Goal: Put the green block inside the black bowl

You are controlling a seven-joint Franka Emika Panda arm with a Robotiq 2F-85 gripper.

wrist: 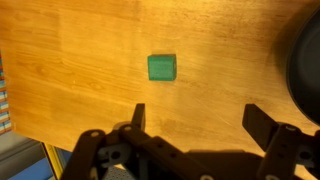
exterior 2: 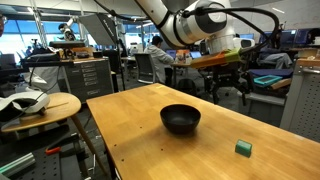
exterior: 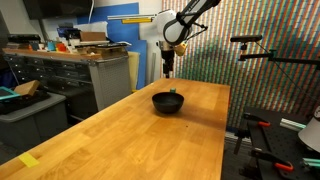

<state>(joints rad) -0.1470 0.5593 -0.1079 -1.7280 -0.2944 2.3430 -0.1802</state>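
The green block [wrist: 162, 67] lies on the wooden table [exterior 2: 130, 125], a small cube, seen in the wrist view just ahead of my fingers. It also shows in both exterior views [exterior 2: 243, 148] [exterior: 175, 89], close to the table's edge. The black bowl [exterior 2: 181, 119] stands upright and empty beside it, also seen in an exterior view [exterior: 168, 102] and at the right edge of the wrist view [wrist: 305, 60]. My gripper [wrist: 200, 120] is open and empty, hanging above the table over the block [exterior: 170, 68] [exterior 2: 228, 88], not touching it.
The table's edge runs down the left of the wrist view [wrist: 6, 100]. A yellow tape mark [exterior: 28, 160] sits at a table corner. A round side table [exterior 2: 40, 108] and a grey cabinet [exterior: 95, 75] stand beside the table.
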